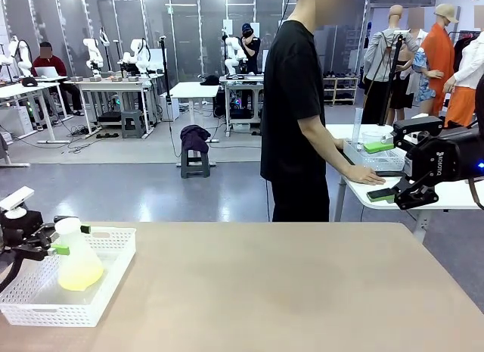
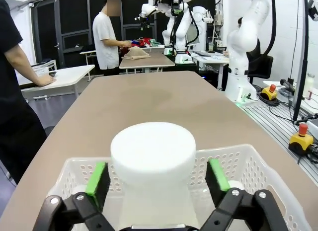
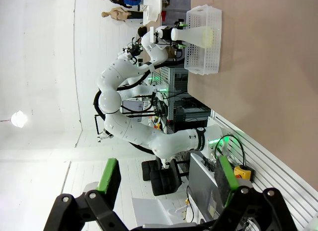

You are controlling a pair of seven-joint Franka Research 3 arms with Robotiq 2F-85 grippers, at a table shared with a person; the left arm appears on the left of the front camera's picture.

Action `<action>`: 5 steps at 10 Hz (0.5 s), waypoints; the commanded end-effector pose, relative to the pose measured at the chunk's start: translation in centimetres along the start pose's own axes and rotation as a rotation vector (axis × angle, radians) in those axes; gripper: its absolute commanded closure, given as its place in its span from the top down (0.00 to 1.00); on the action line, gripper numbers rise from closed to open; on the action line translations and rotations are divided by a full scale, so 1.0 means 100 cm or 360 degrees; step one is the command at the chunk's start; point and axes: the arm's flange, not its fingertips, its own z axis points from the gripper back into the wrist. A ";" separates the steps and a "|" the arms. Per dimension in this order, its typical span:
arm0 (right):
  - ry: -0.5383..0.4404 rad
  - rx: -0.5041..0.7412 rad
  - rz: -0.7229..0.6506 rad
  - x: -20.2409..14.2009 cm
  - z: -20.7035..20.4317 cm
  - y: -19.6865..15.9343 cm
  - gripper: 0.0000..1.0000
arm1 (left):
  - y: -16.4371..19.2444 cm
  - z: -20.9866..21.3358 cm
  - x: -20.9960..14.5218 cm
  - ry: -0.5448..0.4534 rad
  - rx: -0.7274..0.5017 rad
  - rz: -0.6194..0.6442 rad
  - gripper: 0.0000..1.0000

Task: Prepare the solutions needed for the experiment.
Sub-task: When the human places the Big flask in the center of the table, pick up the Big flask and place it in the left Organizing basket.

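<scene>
Standing upright in the white basket (image 1: 113,250) at your table's near left corner, the flask (image 1: 76,257) holds a little pale yellow liquid. Your left gripper (image 2: 157,184) straddles its neck, green pads apart and not touching. Your right gripper (image 3: 166,179) hangs wide open, holding nothing, off to the right.

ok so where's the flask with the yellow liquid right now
In the front view the flask stands in the white basket at the table's near left corner, its neck between the left gripper's open fingers.
</scene>
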 end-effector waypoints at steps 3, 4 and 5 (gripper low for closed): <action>0.0002 0.0016 0.0014 0.000 0.001 0.001 0.96 | 0.000 0.028 0.019 0.0004 0.0071 -0.0015 1.00; 0.0002 0.0016 0.0014 0.000 0.001 0.001 0.96 | -0.001 0.034 0.022 0.0016 0.0094 -0.0015 1.00; 0.0002 0.0016 0.0014 0.000 0.001 0.001 0.96 | -0.002 0.038 0.024 0.0020 0.0095 -0.0008 1.00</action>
